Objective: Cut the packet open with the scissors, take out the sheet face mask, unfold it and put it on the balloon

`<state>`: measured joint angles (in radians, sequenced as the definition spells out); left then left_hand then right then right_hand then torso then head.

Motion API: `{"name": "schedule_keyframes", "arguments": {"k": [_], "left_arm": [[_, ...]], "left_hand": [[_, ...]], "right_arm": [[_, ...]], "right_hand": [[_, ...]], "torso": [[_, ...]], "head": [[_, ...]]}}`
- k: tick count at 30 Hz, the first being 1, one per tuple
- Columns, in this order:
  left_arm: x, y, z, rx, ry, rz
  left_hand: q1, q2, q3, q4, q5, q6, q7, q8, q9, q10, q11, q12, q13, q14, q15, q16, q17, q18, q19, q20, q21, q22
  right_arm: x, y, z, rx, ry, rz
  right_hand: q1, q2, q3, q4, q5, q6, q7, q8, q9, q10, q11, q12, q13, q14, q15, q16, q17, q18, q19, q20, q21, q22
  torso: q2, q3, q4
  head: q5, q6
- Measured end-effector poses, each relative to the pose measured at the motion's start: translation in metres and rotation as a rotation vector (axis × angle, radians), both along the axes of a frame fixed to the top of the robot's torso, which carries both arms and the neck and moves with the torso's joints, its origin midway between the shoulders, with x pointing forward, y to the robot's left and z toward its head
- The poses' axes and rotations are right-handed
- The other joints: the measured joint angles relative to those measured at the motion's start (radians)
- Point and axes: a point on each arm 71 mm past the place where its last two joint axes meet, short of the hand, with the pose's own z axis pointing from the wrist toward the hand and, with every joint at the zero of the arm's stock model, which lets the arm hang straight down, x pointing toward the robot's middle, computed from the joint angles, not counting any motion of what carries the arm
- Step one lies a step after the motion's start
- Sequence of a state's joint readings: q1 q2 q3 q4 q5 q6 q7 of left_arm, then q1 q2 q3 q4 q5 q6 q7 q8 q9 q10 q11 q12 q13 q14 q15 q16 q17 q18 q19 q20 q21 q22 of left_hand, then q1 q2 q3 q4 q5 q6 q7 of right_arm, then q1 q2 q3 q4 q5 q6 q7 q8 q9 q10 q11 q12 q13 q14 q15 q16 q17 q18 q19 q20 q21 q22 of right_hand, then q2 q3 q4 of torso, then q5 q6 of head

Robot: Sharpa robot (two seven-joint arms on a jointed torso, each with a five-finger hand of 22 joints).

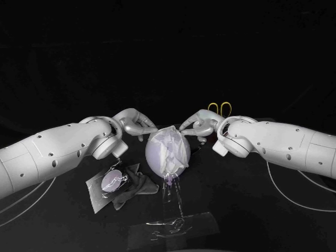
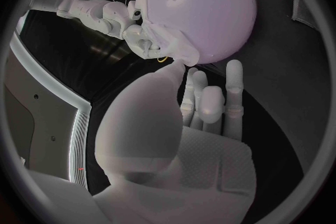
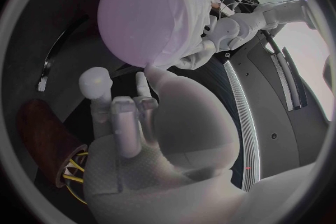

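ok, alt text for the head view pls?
A pale lilac balloon sits at table centre with a white sheet face mask draped over it, the left robot hand and right robot hand at its upper sides. A silvery packet lies on the black table near the left arm; yellow-handled scissors show beyond the right robot hand.

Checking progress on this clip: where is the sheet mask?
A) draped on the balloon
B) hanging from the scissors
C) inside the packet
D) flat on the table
A: the mask lies crumpled over the front of the balloon, while the packet lies apart on the table.
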<state>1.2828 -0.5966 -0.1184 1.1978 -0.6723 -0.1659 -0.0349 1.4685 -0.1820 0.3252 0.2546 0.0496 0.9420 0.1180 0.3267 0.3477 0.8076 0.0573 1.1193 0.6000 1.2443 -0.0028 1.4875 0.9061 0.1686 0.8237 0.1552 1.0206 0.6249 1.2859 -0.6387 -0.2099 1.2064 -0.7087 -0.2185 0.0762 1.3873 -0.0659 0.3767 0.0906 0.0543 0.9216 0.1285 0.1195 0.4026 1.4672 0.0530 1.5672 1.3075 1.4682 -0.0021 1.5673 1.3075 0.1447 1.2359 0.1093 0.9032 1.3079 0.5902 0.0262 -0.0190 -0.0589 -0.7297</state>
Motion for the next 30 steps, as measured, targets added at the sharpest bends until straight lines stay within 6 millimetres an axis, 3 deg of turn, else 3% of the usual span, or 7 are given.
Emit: {"name": "schedule_keyframes", "arguments": {"k": [11,17,22,30], "left_arm": [[-0.0016,0.0026,-0.0002,0.013,0.013,-0.019],[-0.0022,0.0040,-0.0004,0.014,0.020,-0.027],[-0.0025,0.0050,-0.0006,0.015,0.025,-0.033],[-0.0033,0.0034,-0.0003,0.014,0.030,-0.045]], "left_hand": [[-0.018,-0.004,-0.031,0.030,0.000,0.007,0.000,-0.006,-0.010,0.000,0.000,0.017,0.004,0.001,0.001,0.007,0.006,0.000,-0.004,-0.004,0.012,0.009],[-0.023,-0.010,-0.038,0.028,0.000,0.007,0.000,-0.010,-0.013,-0.003,-0.003,0.017,0.004,0.001,0.001,0.007,0.008,-0.001,-0.004,-0.003,0.014,0.013],[0.007,0.019,-0.023,0.013,0.000,0.010,-0.004,-0.010,-0.017,-0.009,-0.009,0.017,0.004,0.001,0.001,0.007,0.008,-0.007,-0.007,-0.007,0.018,0.016],[0.038,0.038,-0.003,-0.007,0.000,0.025,-0.007,-0.010,-0.020,-0.013,-0.013,0.016,-0.001,0.001,0.001,0.011,0.008,-0.007,-0.014,-0.007,0.027,0.022]], "right_arm": [[-0.0009,0.0009,0.0005,0.008,-0.003,0.015],[-0.0014,0.0005,0.0010,0.017,-0.006,0.019],[-0.0017,0.0015,0.0015,0.026,-0.008,0.023],[-0.0003,0.0062,0.0020,0.036,-0.010,0.031]], "right_hand": [[0.000,0.000,0.000,0.000,0.000,-0.004,-0.004,-0.004,-0.003,-0.002,-0.005,0.000,0.000,-0.003,-0.004,0.000,0.001,-0.006,0.004,-0.004,0.009,0.000],[0.000,0.000,-0.002,-0.002,0.000,-0.004,-0.004,-0.004,-0.005,-0.002,-0.005,-0.001,0.001,-0.003,-0.004,-0.001,0.001,-0.007,0.007,-0.007,0.009,0.000],[0.000,0.000,-0.003,-0.002,0.000,-0.003,-0.004,-0.004,-0.005,0.001,-0.009,-0.002,0.001,-0.003,-0.004,-0.001,0.000,-0.007,0.007,-0.007,0.015,-0.001],[-0.001,0.001,-0.003,-0.002,0.000,-0.003,-0.004,-0.004,-0.006,0.000,-0.010,0.000,0.000,0.000,-0.007,-0.001,0.000,-0.008,0.010,-0.010,0.020,0.000]], "torso": [[0.001,0.0007,-0.0010],[0.002,0.0012,-0.0013],[0.003,0.0012,-0.0012],[0.005,0.0012,-0.0008]], "head": [[0.001,-0.004],[0.002,-0.005],[0.002,-0.005],[0.001,-0.006]]}}
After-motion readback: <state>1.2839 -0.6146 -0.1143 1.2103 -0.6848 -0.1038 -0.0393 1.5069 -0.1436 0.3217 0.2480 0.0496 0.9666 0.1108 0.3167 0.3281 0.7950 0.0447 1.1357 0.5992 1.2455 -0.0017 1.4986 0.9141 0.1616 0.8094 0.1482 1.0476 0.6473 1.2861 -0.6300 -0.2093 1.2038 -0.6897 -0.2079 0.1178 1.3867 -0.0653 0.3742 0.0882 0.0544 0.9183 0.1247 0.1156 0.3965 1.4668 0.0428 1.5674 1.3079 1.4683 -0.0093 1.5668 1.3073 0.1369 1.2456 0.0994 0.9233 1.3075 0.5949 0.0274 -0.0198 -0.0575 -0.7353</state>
